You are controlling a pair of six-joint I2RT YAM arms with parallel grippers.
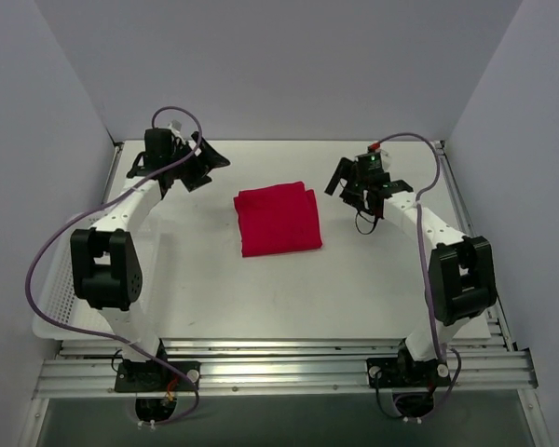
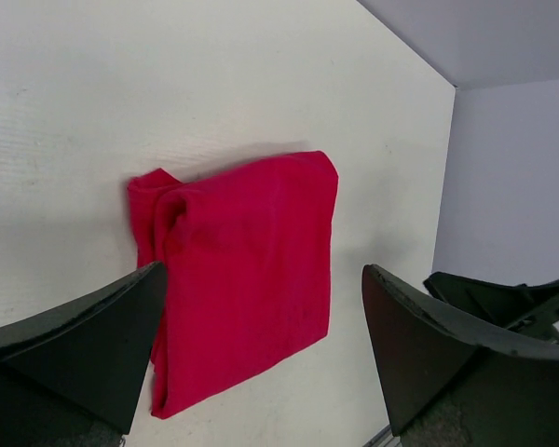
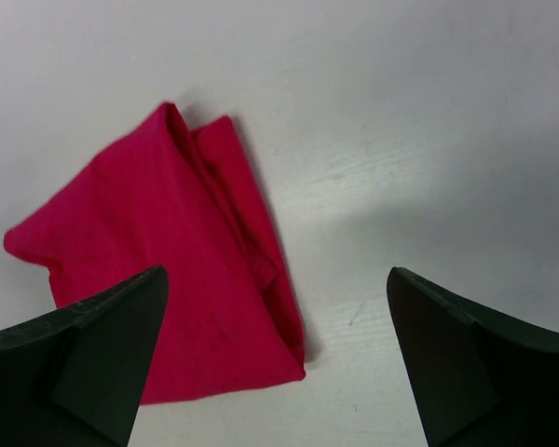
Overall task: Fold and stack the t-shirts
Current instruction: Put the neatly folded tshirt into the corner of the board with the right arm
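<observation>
The t-shirt (image 1: 278,220) is seen folded into a near-square packet, laid flat mid-worktop (image 1: 373,279), its slightly longer side run left to right. The left end effector (image 1: 208,169) and right end effector (image 1: 347,189) are spread wide on either side, nothing gripped. A basket (image 1: 51,312) is glimpsed at near left, its contents not to be told.
</observation>
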